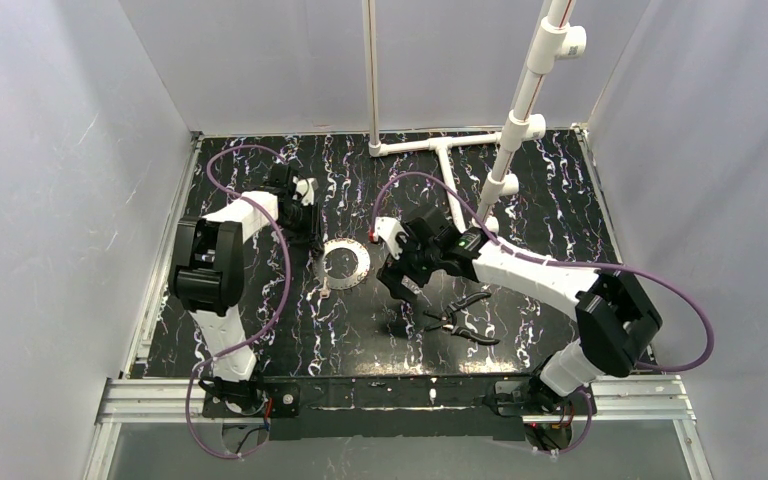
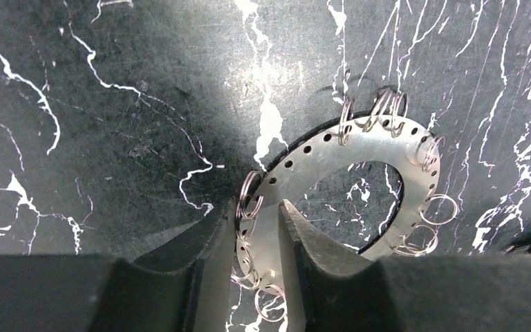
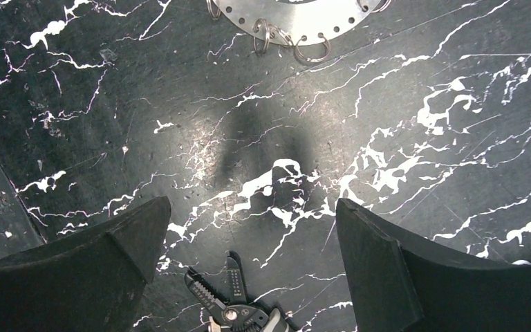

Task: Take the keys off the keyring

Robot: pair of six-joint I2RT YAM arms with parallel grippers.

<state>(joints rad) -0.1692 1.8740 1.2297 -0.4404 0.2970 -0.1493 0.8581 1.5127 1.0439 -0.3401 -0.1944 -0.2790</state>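
Observation:
The keyring [image 1: 345, 262] is a flat silvery metal circle with a hollow centre, lying on the black marbled table. Small wire rings [image 2: 250, 196] hang through holes all round its band [image 2: 359, 149]. My left gripper [image 2: 256, 207] is shut on the keyring's band, one finger outside the rim and one inside the hole. In the top view the left gripper [image 1: 312, 240] is at the ring's left edge. My right gripper [image 3: 252, 207] is open and empty over bare table. In the top view it [image 1: 400, 290] hovers to the right of the ring. The ring's edge [image 3: 297, 17] shows ahead of it.
Black-handled pliers [image 1: 465, 318] lie open on the table near the right gripper and also show under it in the right wrist view [image 3: 231, 304]. A white pipe frame [image 1: 440, 150] stands at the back. White walls enclose the table on three sides.

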